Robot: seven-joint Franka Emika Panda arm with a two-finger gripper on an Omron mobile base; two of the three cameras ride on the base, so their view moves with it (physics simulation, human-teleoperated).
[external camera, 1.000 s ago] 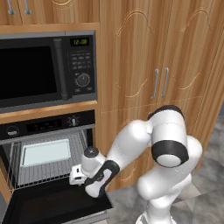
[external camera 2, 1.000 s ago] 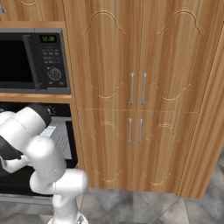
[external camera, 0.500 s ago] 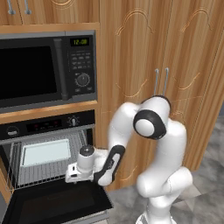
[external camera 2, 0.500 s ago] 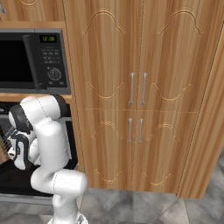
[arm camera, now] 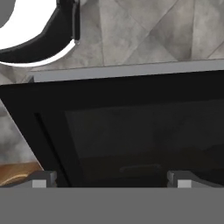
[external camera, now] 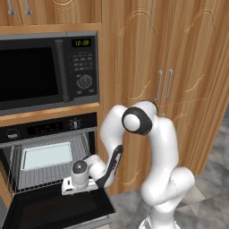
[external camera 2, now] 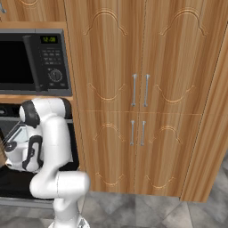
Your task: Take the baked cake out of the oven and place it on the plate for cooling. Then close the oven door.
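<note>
black oven (external camera: 44, 134), oven door (external camera: 53, 208) down flat

Tall wooden cabinets (external camera 2: 133, 98), microwave (external camera: 47, 71), grey tile floor (external camera 2: 178, 213)

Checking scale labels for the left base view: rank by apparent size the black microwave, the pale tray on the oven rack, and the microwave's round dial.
1. Black microwave
2. Pale rectangular tray on the oven's wire rack
3. Round microwave dial

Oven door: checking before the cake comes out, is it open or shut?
Open. The oven door lies folded down flat, and the wire rack and a pale tray show inside the oven.
</note>
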